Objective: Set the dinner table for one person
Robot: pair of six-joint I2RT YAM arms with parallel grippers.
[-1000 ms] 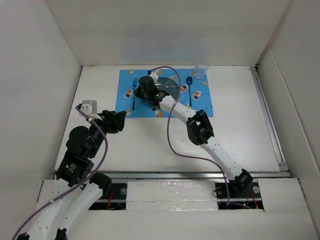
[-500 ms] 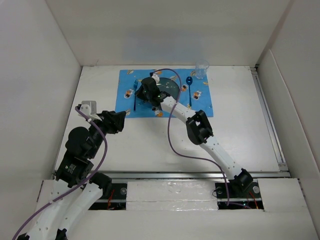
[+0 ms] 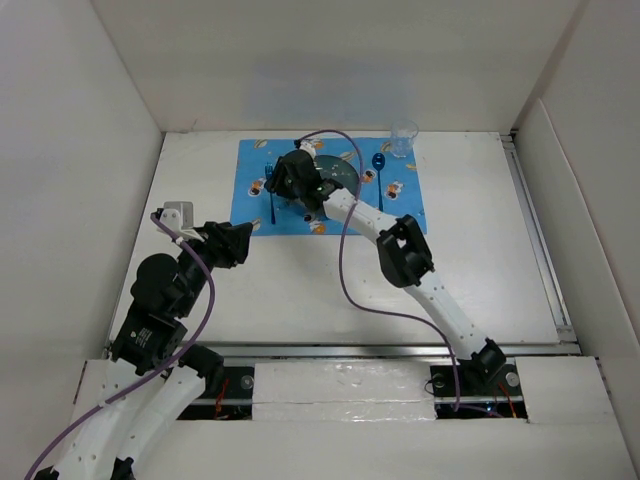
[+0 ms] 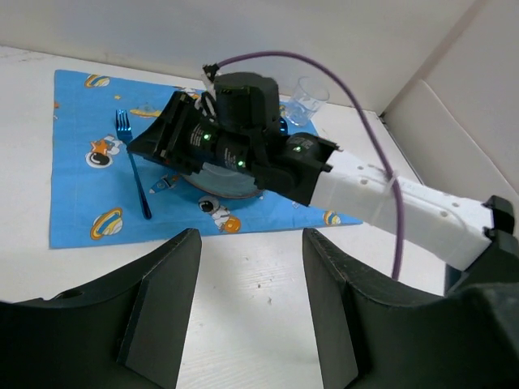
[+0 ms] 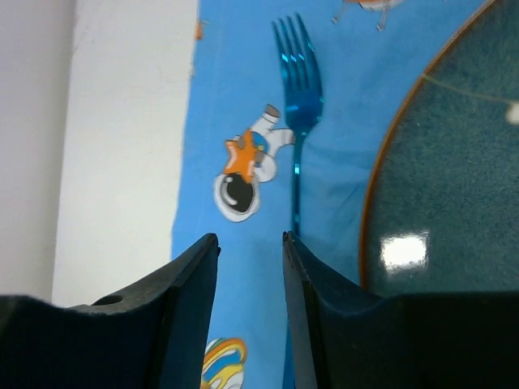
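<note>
A blue cartoon placemat (image 3: 405, 205) lies at the far middle of the white dinner table (image 3: 480, 250). On it sit a dark teal plate (image 3: 340, 172), a blue fork (image 3: 270, 195) to its left and a blue spoon (image 3: 379, 180) to its right. A clear glass (image 3: 404, 140) stands at the mat's far right corner. My right gripper (image 5: 250, 243) is open and empty, low over the mat. The fork (image 5: 298, 81) lies just beside its right finger and the plate (image 5: 454, 162) is further right. My left gripper (image 4: 251, 243) is open and empty above bare table, in front of the mat.
White walls enclose the table on the left, back and right. The right arm (image 4: 389, 198) stretches across the table's middle to the plate. A purple cable (image 3: 345, 280) loops beside it. A metal rail (image 3: 400, 350) runs along the near edge.
My right gripper has shifted a little to the left, from over the plate's edge towards the fork. The left arm has not moved.
</note>
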